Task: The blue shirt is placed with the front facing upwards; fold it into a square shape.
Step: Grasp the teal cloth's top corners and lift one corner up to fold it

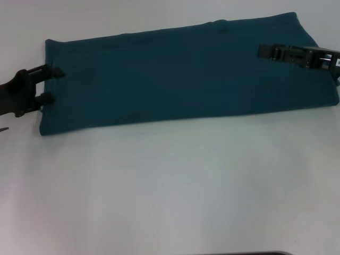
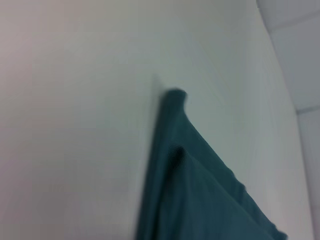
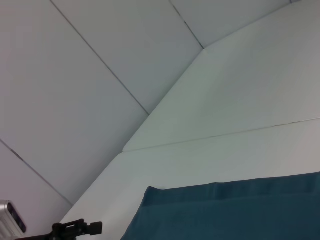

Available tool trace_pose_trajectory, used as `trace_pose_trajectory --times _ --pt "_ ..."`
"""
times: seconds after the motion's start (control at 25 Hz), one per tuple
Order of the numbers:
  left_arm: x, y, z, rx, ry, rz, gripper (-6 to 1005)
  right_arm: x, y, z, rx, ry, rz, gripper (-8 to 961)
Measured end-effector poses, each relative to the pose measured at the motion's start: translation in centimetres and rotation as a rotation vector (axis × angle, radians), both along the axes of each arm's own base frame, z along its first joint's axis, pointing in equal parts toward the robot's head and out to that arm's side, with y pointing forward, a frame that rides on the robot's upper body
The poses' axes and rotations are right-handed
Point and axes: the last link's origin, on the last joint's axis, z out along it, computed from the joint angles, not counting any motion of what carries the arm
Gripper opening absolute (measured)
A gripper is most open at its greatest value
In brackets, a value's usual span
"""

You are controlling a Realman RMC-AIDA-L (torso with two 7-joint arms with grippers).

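Blue shirt (image 1: 186, 77): lies flat on the white surface (image 1: 170, 186), folded into a long narrow band that runs across the far half of the surface from the left side to the right.
Hidden features: no chest lettering and no neck label can be seen; only plain teal cloth is presented in all three views.
Cut-off parts: the right end of the band is partly covered by the right tool; in the left wrist view only one folded corner (image 2: 172, 100) is seen, with layered edges below it, blurred.
Appearance: dark teal-blue, smooth, with a faint fold line along the far edge and a small bump at the far edge a little right of the middle.
Left tool (image 1: 50, 85): placed at the left short end of the band; its two black fingers (image 1: 56, 73) are spread apart, tips touching or just over the cloth edge; nothing is seen clamped.
Right tool (image 1: 265, 52): laid over the right end of the band, near the far edge; whether its fingers are apart or together cannot be told.
Right wrist view: the shirt's hemmed edge (image 3: 225, 190) is shown on the surface, with pale wall panels (image 3: 75, 75) behind.
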Motion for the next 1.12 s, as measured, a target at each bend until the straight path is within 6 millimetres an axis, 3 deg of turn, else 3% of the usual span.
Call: trace_pose_trajectory --times 0.6,0.88,1.12 --pt "-0.3 0.6 -0.4 -0.006 0.052 0.023 824 0.0 0.0 0.1 -0.002 0.009 -0.009 889" --pt "0.0 0.5 0.9 0.021 0.031 0.001 824 0.1 0.0 0.1 0.0 0.01 -0.01 887" --pt "-0.6 -0.1 0.8 0.013 0.03 0.024 824 0.1 0.0 0.3 0.003 0.008 -0.011 886"
